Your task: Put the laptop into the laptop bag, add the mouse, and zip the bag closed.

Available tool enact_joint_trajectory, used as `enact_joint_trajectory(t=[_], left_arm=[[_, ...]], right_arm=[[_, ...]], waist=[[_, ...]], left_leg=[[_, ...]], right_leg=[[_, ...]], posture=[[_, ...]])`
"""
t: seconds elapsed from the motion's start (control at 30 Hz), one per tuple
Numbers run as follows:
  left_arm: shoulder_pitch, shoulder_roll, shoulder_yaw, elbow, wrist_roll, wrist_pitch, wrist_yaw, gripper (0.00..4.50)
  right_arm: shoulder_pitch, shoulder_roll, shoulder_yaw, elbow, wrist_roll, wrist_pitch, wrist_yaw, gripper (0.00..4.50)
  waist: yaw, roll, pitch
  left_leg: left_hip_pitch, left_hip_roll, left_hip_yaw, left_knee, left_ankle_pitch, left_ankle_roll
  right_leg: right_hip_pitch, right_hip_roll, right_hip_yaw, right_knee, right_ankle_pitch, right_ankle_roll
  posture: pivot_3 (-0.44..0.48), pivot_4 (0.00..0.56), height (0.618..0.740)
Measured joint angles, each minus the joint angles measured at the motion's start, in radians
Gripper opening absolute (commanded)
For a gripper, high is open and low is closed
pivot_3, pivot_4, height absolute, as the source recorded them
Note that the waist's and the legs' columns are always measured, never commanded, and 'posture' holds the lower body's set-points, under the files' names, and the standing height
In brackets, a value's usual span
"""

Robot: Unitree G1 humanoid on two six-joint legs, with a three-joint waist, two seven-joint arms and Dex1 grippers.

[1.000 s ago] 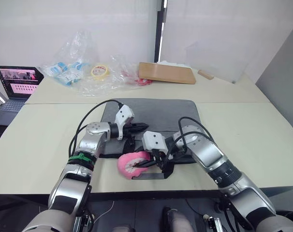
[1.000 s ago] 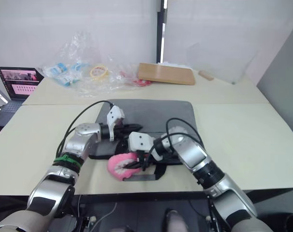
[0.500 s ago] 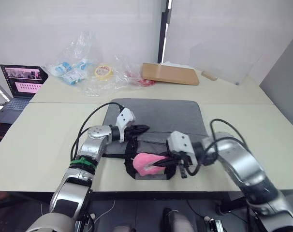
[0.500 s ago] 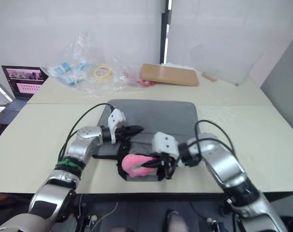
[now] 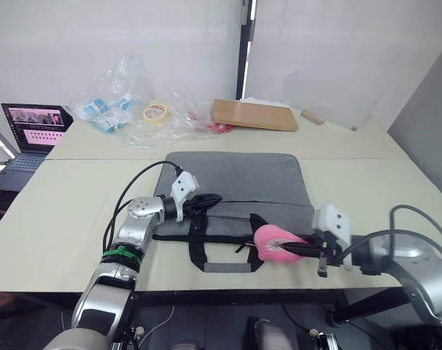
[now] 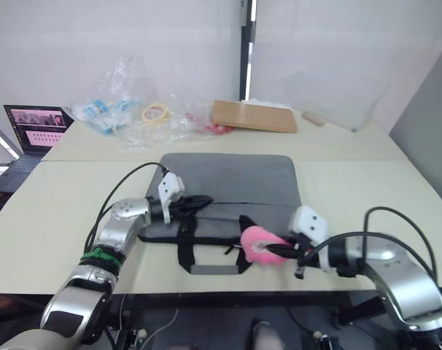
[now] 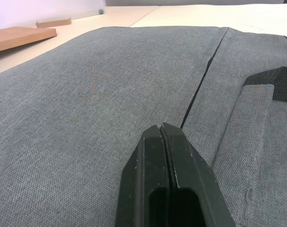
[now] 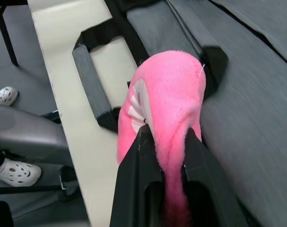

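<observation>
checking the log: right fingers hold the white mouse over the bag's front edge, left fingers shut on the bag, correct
Not quite: the right fingers grip a pink plush toy, not a white mouse, as the right wrist view shows. It is over the bag's front edge, and the left fingers are shut on the bag.

Grey laptop bag (image 5: 235, 179) w/ black zip & handles; pink toy (image 5: 273, 243), white patch
</observation>
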State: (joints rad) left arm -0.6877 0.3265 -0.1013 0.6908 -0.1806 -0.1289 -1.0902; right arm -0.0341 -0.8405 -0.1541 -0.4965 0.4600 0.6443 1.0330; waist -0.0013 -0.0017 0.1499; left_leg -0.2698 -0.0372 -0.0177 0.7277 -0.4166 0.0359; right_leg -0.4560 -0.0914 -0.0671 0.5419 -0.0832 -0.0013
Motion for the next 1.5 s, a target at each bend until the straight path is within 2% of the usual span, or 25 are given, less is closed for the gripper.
enact_joint_trajectory(t=[0.2,0.37,0.5,0.63,0.83,1.0,1.23,1.5], left_arm=[[-0.005,0.000,0.004,0.013,0.000,-0.005,0.005,0.00],[-0.012,-0.001,0.003,0.030,0.000,-0.023,0.003,0.00],[-0.015,-0.002,0.001,0.047,0.000,-0.028,0.006,0.00],[-0.020,-0.001,-0.001,0.068,0.001,-0.038,0.006,0.00],[-0.015,-0.002,-0.006,0.069,0.003,-0.050,-0.002,0.00],[-0.008,0.000,-0.006,0.066,0.003,-0.052,-0.013,0.00],[-0.001,0.001,0.001,0.062,0.002,-0.060,-0.022,0.00],[0.028,0.009,0.011,0.018,-0.003,-0.047,-0.038,0.00]], right_arm=[[0.090,-0.053,-0.162,0.061,0.045,0.008,0.007,0.02],[0.113,-0.097,-0.291,0.258,0.039,-0.030,0.029,0.02],[0.124,-0.113,-0.297,0.332,0.027,-0.077,0.053,0.02],[0.066,-0.143,-0.300,0.447,0.012,-0.116,0.055,0.02],[-0.090,-0.143,-0.251,0.552,-0.011,-0.125,0.012,0.02],[-0.205,-0.073,-0.159,0.618,-0.070,-0.185,-0.053,0.02],[-0.381,0.015,-0.052,0.799,-0.208,-0.304,-0.206,0.02],[-0.467,0.124,-0.014,0.913,-0.275,-0.397,-0.330,0.02]], waist=[[0.002,0.000,0.000],[0.003,0.002,-0.002],[0.002,0.002,-0.002],[0.001,0.006,-0.004],[0.002,0.006,-0.004],[0.000,0.007,-0.005],[-0.005,0.013,-0.008],[-0.014,0.017,-0.011]], left_leg=[[0.003,0.001,0.005,0.000,-0.004,0.007],[0.004,0.001,0.007,0.000,-0.005,0.010],[0.005,0.001,0.009,0.000,-0.006,0.011],[0.006,0.000,0.014,0.000,-0.007,0.013],[0.007,0.000,0.016,0.000,-0.006,0.012],[0.007,0.000,0.018,0.000,-0.006,0.011],[0.008,-0.001,0.019,0.000,-0.006,0.011],[0.007,-0.001,0.020,0.000,-0.007,0.013]], right_leg=[[0.002,0.000,0.004,-0.001,-0.001,0.001],[0.003,0.001,0.006,-0.001,-0.001,0.001],[0.003,0.000,0.007,-0.001,-0.001,0.002],[0.003,0.001,0.014,-0.001,-0.001,0.003],[0.003,0.001,0.016,-0.001,-0.001,0.005],[0.003,0.000,0.018,-0.002,0.000,0.006],[0.003,0.000,0.020,-0.002,0.001,0.008],[0.003,0.001,0.021,-0.002,0.001,0.009]], posture=[[0.000,0.150,0.740],[0.000,0.150,0.740],[0.000,0.150,0.740],[0.000,0.150,0.740],[0.000,0.150,0.740],[0.000,0.150,0.740],[0.000,0.150,0.740],[0.000,0.150,0.740]])
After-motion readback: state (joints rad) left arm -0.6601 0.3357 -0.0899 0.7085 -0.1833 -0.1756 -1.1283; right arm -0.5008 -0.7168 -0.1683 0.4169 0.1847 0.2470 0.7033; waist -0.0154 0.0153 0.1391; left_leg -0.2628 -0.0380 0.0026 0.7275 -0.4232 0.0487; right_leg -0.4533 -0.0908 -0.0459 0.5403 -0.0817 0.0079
